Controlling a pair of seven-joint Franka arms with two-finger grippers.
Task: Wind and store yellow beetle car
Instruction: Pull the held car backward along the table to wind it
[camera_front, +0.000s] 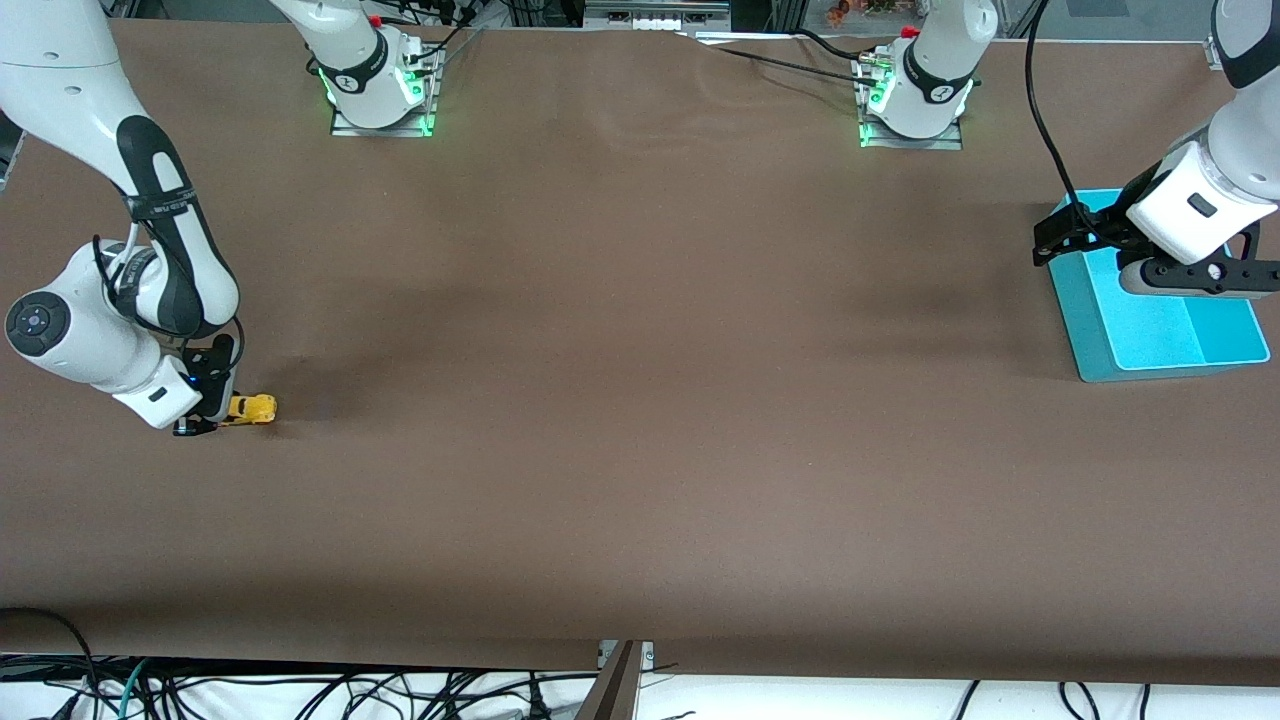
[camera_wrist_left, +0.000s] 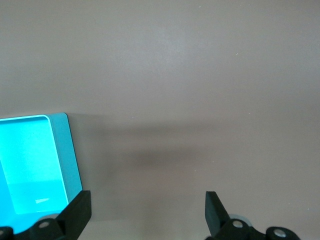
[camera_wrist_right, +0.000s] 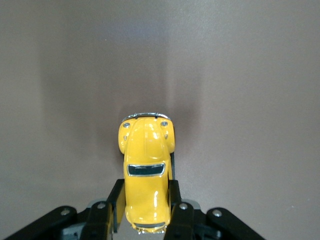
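The yellow beetle car (camera_front: 250, 408) sits low on the brown table at the right arm's end. My right gripper (camera_front: 222, 412) is shut on it; in the right wrist view both black fingers press the sides of the yellow beetle car (camera_wrist_right: 146, 175) at its rear half, and its nose points away from the wrist. My left gripper (camera_front: 1075, 232) hangs open over the edge of the turquoise bin (camera_front: 1160, 330) at the left arm's end. The left wrist view shows the left gripper (camera_wrist_left: 147, 207) with nothing between its widely parted fingers.
The turquoise bin (camera_wrist_left: 30, 165) is an open box. The two arm bases (camera_front: 380, 85) stand along the table's edge farthest from the front camera. Cables lie below the table edge nearest that camera.
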